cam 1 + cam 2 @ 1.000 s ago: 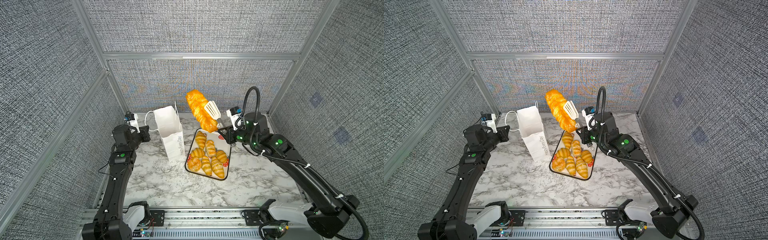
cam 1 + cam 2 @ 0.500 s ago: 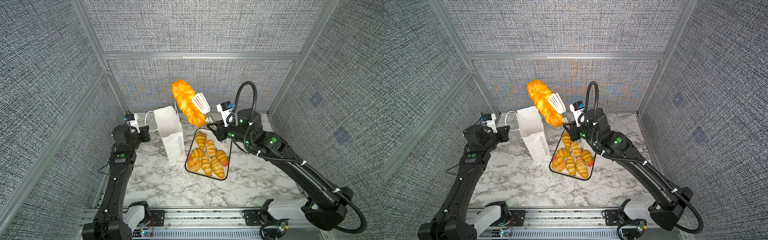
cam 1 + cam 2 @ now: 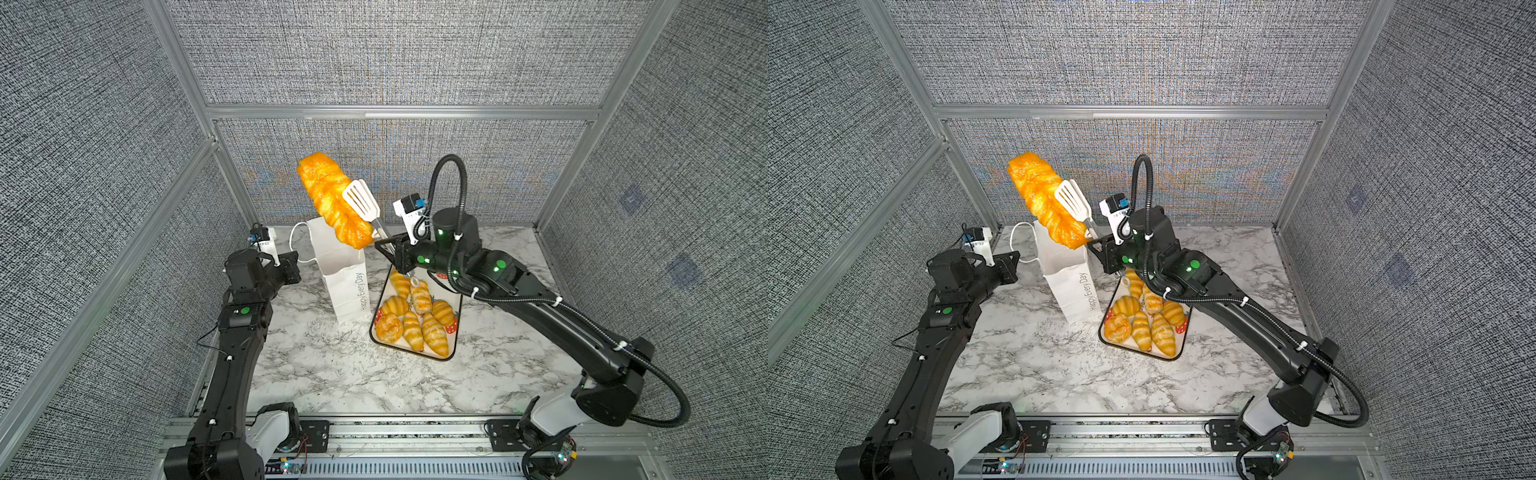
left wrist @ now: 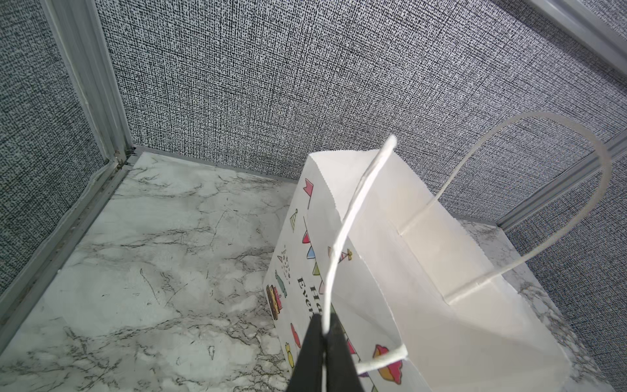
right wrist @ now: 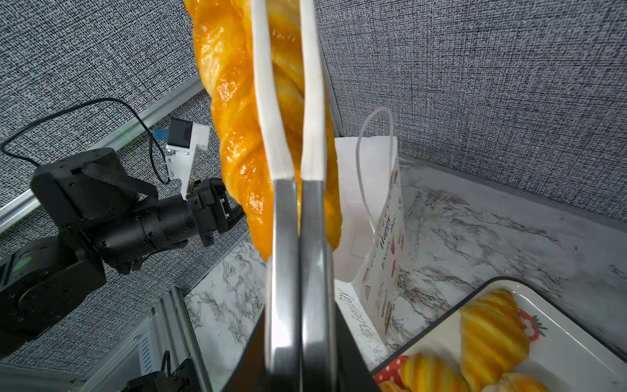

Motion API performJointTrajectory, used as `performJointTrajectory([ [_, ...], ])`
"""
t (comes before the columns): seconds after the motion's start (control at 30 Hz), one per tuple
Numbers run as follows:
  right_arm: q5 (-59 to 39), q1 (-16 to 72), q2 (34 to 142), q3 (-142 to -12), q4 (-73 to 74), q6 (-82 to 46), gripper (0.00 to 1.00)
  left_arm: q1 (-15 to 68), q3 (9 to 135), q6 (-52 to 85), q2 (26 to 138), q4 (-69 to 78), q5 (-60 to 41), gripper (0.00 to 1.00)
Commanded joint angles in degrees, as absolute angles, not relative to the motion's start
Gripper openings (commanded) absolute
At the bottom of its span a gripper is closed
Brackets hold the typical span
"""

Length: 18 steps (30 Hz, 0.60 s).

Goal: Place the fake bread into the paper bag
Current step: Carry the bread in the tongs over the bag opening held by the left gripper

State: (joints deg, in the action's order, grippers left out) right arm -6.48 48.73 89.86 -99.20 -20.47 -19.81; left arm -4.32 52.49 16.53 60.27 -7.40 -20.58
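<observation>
One braided loaf (image 3: 328, 195) — glossy, probably light, slippery — hangs slanted above the paper bag (image 3: 347, 286), clamped mid-length by tongs (image 3: 360, 199) squeezed narrow in the right gripper (image 3: 390, 247); left gripper (image 4: 324, 339) pinches its cord handle (image 4: 356, 203); remaining bread (image 3: 415, 320) on tray (image 3: 415, 353), bag's three o'clock.

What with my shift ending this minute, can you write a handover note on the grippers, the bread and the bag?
Left gripper: jaws shut on the cord handle of the paper bag, which stands upright with its mouth open.
Right gripper: jaws shut on the tongs, which clamp the braided loaf in the air, tilted, its lower end about over the bag's mouth.
Done: loaf picked up and at the bag; nothing visible inside the bag yet.
Left: drop the loaf in, then move the seven or so pastries lying on the tray.
</observation>
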Motion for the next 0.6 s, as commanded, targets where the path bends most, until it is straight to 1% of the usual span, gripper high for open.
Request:
performJointTrajectory([
  [0.0,-7.0,49.3,92.3,-101.9,-16.0,-22.2,0.18,-4.4,52.3,16.5,60.1,-5.9,-21.1,0.07],
  [0.37,-8.6,49.5,99.0,-105.3,-15.7,-25.0,0.18,-4.4,52.3,16.5,60.0,-5.9,-21.0,0.07],
  [0.57,-7.4,49.4,100.8,-105.3,-16.6,-24.5,0.18,-4.4,52.2,16.5,60.0,-5.9,-21.1,0.07],
])
